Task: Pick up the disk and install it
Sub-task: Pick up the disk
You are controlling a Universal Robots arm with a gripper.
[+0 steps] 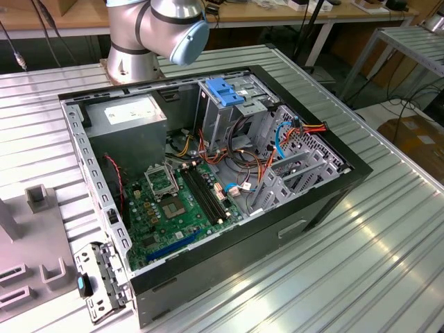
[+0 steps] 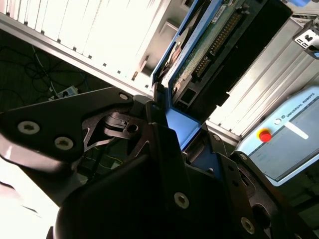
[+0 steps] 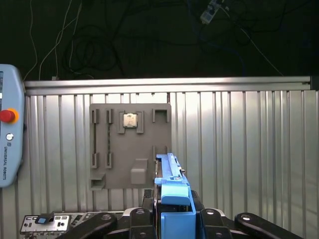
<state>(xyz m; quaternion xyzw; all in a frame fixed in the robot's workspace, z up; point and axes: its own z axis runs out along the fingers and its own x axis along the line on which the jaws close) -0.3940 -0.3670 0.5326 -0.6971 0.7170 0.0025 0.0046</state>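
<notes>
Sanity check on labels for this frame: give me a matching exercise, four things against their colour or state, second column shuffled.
1. disk
2. cage latch
3. pendant button
4. fixture plate

A. red
B. grey, flat on the ribbed table
C. clamped in the gripper
D. blue, inside the open case

Pairs: 1-C, 2-D, 3-A, 4-B

The computer case (image 1: 316, 208) lay open on the table (image 1: 395, 229), the arm's base (image 1: 128, 62) behind it. Inside, the power supply (image 1: 128, 118) sat at the exterior view's left of the drive cage (image 1: 229, 111), the motherboard (image 1: 173, 208) before both. The disk (image 3: 172, 191) sat clamped in the gripper (image 3: 174, 221), the tray (image 3: 130, 144) on the table beyond it.
</notes>
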